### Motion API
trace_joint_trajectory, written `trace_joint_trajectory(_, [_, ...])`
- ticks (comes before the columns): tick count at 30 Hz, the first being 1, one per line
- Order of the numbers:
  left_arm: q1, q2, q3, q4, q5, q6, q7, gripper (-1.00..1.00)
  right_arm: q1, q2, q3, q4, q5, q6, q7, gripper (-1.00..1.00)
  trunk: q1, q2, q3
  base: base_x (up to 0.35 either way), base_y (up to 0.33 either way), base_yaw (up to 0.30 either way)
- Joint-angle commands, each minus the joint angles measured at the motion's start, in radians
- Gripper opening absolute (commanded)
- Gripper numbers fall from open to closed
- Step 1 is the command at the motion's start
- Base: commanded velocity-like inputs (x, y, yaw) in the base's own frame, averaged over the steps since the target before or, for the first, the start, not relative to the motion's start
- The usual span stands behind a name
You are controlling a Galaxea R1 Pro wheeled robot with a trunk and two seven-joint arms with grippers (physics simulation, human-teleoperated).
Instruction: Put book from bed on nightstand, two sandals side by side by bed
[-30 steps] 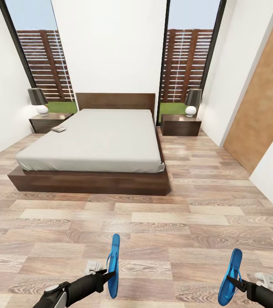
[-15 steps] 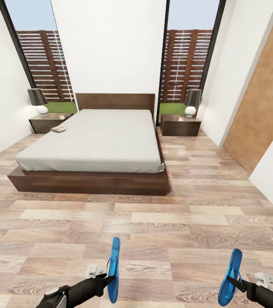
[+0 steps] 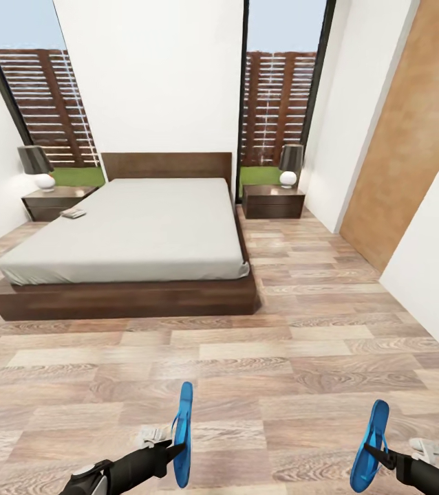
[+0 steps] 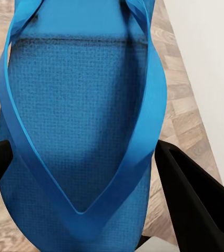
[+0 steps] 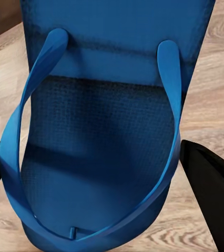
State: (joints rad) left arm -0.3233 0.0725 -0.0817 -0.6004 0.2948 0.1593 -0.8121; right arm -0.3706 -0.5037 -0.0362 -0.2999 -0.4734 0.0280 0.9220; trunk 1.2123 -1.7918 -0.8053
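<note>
Two bright blue sandals hang on edge above the floor. My left gripper (image 3: 176, 450) is shut on one sandal (image 3: 183, 433), whose strapped top face (image 4: 85, 121) lies between dark fingers (image 4: 196, 205). My right gripper (image 3: 385, 456) is shut on the other sandal (image 3: 371, 447), seen close between the fingers (image 5: 212, 194) as a blue sole with thong straps (image 5: 107, 131). Ahead stands the bed (image 3: 130, 234) with a pale-grey mattress. The book (image 3: 73, 213) lies near its far left corner. One nightstand (image 3: 56, 202) flanks the bed on the left, another nightstand (image 3: 273, 201) on the right.
Each nightstand carries a lamp, one (image 3: 37, 167) on the left and one (image 3: 290, 165) on the right. Tall windows (image 3: 278, 103) stand behind them. A brown wooden door (image 3: 405, 144) lines the right wall. Wood-plank floor (image 3: 302, 309) stretches between me and the bed.
The whole picture has slid left, so the camera has turned or moved right. Both sandals stay gripped in the same places.
</note>
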Motion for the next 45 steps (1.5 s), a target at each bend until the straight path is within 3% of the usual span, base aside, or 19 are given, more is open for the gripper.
trace_joint_trajectory(1, [0.0, 0.001, -0.005, -0.001, 0.01, 0.009, 0.0, -1.0, -0.001, 0.0, -0.004, 0.001, -0.001, 0.003, 0.005, -1.0, 0.0, 0.0, -0.001, 0.148, -0.111, -0.012])
trace_joint_trajectory(16, [0.0, 0.0, -0.007, -0.001, 0.01, 0.009, 0.0, -1.0, -0.001, 0.001, -0.004, 0.001, -0.001, 0.004, 0.006, -1.0, 0.0, 0.0, -0.001, 0.115, -0.133, -0.027])
trace_joint_trajectory(45, [0.0, 0.0, -0.007, 0.008, 0.011, 0.003, 0.002, -1.0, -0.001, 0.001, -0.004, 0.001, 0.001, 0.004, 0.006, -1.0, 0.0, 0.0, -0.001, 0.001, -0.001, -0.277])
